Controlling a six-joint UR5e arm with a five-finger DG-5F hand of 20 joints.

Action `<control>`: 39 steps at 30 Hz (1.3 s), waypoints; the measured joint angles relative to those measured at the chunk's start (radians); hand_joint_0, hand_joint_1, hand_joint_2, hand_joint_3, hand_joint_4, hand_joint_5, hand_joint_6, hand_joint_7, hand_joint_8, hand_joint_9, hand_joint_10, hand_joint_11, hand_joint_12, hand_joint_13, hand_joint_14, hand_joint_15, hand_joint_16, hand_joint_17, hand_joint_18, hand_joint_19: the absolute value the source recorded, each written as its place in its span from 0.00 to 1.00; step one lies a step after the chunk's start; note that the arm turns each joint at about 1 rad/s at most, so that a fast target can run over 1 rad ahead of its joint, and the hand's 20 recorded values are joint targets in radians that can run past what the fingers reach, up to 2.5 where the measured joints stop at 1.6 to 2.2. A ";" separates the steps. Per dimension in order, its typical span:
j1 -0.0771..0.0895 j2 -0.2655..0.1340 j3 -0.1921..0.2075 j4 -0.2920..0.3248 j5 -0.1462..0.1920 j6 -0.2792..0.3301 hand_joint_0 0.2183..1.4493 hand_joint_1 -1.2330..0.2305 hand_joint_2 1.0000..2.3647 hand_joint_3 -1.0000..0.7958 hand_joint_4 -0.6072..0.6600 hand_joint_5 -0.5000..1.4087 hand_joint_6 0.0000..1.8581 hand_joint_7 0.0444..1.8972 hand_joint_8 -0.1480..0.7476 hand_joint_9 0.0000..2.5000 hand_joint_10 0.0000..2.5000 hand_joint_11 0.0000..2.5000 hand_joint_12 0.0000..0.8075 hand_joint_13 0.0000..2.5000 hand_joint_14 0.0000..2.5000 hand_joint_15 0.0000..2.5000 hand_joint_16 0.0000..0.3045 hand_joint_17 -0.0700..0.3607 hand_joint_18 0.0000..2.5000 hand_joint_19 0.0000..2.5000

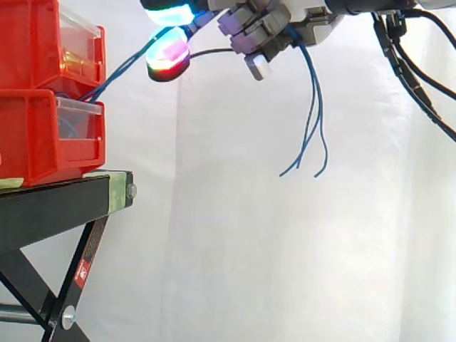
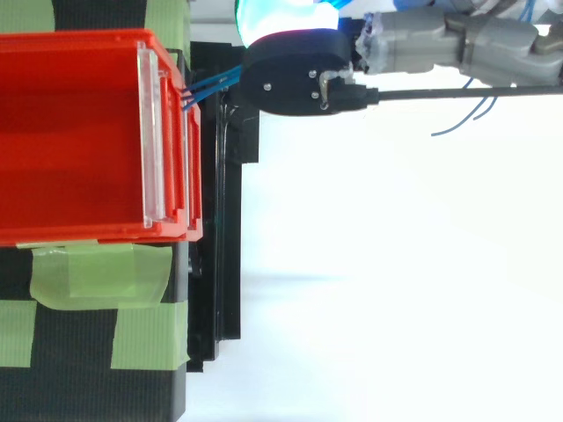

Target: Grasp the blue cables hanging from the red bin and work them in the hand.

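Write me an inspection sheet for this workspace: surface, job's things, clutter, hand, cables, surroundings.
Surface: black stand, patched with green tape.
Job's things: two red bins stacked on the stand, with clear front panels.
Clutter: nothing seen.
Hand: the hand is high up, off to the side of the bins, with its fingers curled round the blue cables.
Cables: the blue cables run from the lower bin's front up into the hand; loose ends hang below it.
Surroundings: white curtain.

Black stand (image 1: 50, 206) with green tape (image 2: 97, 272) patches, seemingly a bolt (image 1: 132, 190), before white curtain (image 1: 249, 249).
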 measured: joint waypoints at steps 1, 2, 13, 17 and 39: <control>0.000 0.000 0.000 -0.006 0.000 0.003 0.65 0.43 0.02 0.29 0.83 0.46 0.01 0.62 0.67 0.72 1.00 1.00 0.66 0.76 1.00 0.56 0.67 0.52 1.00 0.30; 0.001 0.001 0.000 -0.018 0.000 0.009 0.66 0.43 0.02 0.30 0.83 0.45 0.01 0.62 0.67 0.72 1.00 1.00 0.66 0.76 1.00 0.56 0.67 0.52 1.00 0.30; 0.015 0.055 0.007 -0.058 0.009 0.024 0.66 0.44 0.02 0.30 0.82 0.44 0.01 0.61 0.67 0.72 1.00 1.00 0.66 0.76 1.00 0.56 0.67 0.52 1.00 0.30; 0.025 0.066 0.007 -0.062 0.030 0.023 0.66 0.44 0.02 0.29 0.81 0.44 0.01 0.61 0.67 0.72 1.00 1.00 0.66 0.76 1.00 0.56 0.67 0.52 1.00 0.30; 0.034 0.069 0.006 -0.250 0.035 0.096 0.62 0.44 0.01 0.23 0.81 0.43 0.01 0.60 0.67 0.72 1.00 1.00 0.66 0.76 1.00 0.56 0.67 0.52 1.00 0.30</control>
